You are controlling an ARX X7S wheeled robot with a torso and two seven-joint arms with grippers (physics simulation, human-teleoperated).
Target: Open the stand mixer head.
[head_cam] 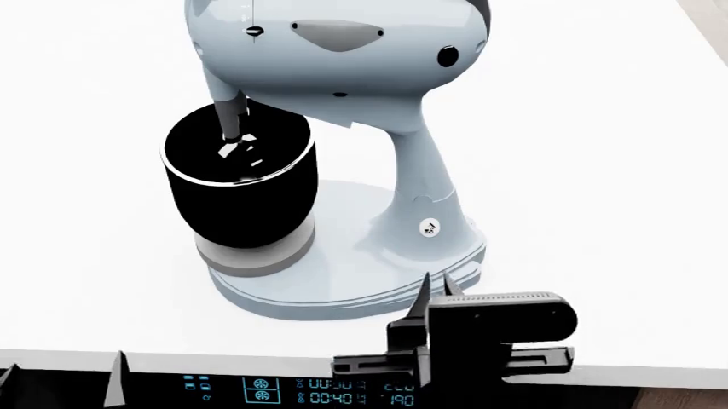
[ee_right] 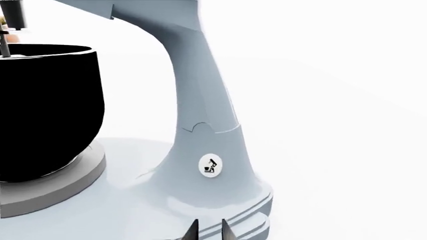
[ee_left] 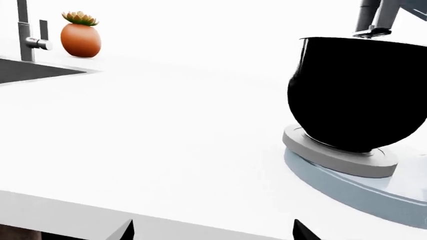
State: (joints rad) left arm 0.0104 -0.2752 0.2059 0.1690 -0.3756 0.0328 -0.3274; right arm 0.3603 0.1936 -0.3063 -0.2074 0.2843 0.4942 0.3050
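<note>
The right hand, fingers close together and holding nothing, waits at the mixer's base, well below the stand mixer head, likely lining up; left hand's spread: cannot tell.

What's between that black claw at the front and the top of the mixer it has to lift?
Nothing visible blocks it. The right gripper sits low by the base and neck; the mixer head is above, with open space around the neck.

You can see a small round mixer pictogram on the neck. The display digits below the counter edge aren't clearly readable.
</note>
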